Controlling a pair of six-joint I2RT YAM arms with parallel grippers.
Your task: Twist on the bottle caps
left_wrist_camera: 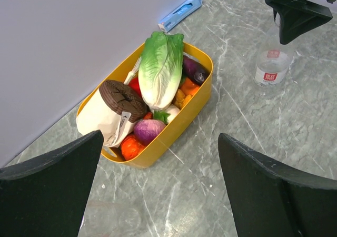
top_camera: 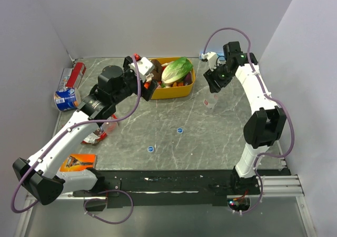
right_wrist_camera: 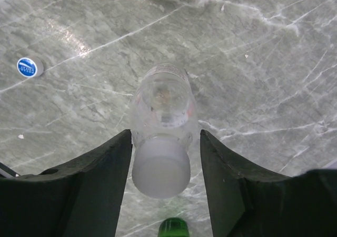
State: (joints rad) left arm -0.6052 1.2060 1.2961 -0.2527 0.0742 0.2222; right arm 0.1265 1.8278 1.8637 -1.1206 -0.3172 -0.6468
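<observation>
A small clear bottle (right_wrist_camera: 162, 102) with a red label stands upright on the marble table, right of the yellow tub; it also shows in the top view as the bottle (top_camera: 210, 103). A whitish cap (right_wrist_camera: 160, 166) sits on its neck. My right gripper (right_wrist_camera: 165, 134) hangs over it, open, with a finger on each side of the cap and a narrow gap at both. Two blue caps (top_camera: 180, 130) (top_camera: 151, 149) lie loose mid-table, and one blue cap (right_wrist_camera: 29, 67) shows in the right wrist view. My left gripper (left_wrist_camera: 159, 137) is wide open and holds nothing, beside the tub.
The yellow tub (left_wrist_camera: 181, 121) holds toy vegetables and a paper-wrapped roll. Against the left wall lie a blue can (top_camera: 65, 99) and a red box (top_camera: 78, 71). A red packet (top_camera: 93, 138) and an orange package (top_camera: 79, 162) lie by the left arm.
</observation>
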